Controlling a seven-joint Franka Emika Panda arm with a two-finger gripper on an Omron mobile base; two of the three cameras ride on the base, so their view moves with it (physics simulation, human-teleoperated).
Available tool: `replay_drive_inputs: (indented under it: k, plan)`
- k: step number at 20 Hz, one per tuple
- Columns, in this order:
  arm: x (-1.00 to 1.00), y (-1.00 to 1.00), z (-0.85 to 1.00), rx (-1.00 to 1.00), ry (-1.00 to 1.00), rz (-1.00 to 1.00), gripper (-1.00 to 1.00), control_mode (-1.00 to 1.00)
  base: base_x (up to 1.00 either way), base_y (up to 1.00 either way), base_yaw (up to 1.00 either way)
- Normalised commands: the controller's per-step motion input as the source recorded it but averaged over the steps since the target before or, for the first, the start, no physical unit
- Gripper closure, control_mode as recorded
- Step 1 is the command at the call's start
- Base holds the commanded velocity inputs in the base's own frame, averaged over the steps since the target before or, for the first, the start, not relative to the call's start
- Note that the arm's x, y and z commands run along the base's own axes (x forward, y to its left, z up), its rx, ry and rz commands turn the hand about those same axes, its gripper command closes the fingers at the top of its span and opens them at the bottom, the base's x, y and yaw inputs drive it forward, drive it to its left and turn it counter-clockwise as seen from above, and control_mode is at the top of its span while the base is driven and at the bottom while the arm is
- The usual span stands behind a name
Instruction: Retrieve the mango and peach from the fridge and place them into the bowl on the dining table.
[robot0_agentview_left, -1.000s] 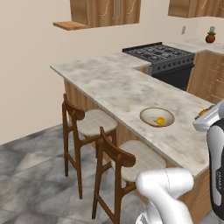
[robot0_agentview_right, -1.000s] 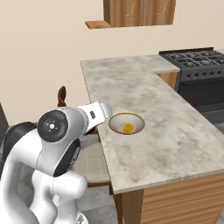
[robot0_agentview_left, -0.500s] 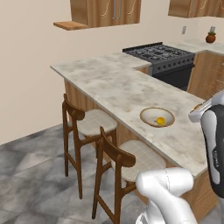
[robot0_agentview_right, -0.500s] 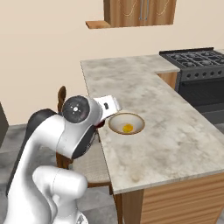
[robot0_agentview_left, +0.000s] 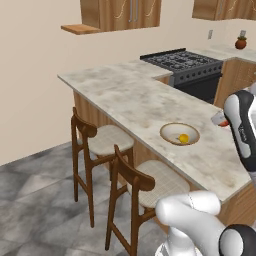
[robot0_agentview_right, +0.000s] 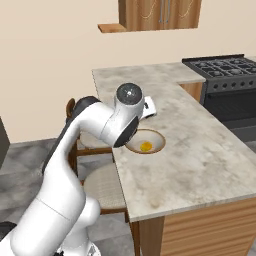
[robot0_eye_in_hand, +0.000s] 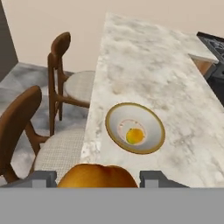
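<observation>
Mango, plump and slick-skinned, sits pinched between the gripper fingers, hovering at 6 o'clock of the bowl on the dining table; the smaller fruit rests inside. Firm mid-body hold looks safest; bruises easily.

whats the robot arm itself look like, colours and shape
The arm is glossy white, built from thick rounded tube segments with dark grey to black bands at the joints. One joint ends in a round grey cap with a small centre dot. No loose cables show. The gripper has two small, blocky grey finger tips.
</observation>
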Motion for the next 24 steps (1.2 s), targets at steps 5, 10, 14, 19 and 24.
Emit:
replay_drive_inputs:
  k: [5,10,14,19,24]
  plan:
    - [0.81,0.0,-0.6,0.0,0.11,0.02,1.0,-1.0,0.0,0.0,0.0]
    - [0.91,0.0,-0.64,0.0,0.03,0.03,1.0,-1.0,0.0,0.0,0.0]
    - [0.84,0.0,-0.6,0.0,0.04,0.02,1.0,-1.0,0.0,0.0,0.0]
    - [0.75,0.0,-0.49,0.0,0.06,0.02,1.0,-1.0,0.0,0.0,0.0]
    - [0.6,0.0,-0.47,0.0,0.06,0.02,1.0,-1.0,0.0,0.0,0.0]
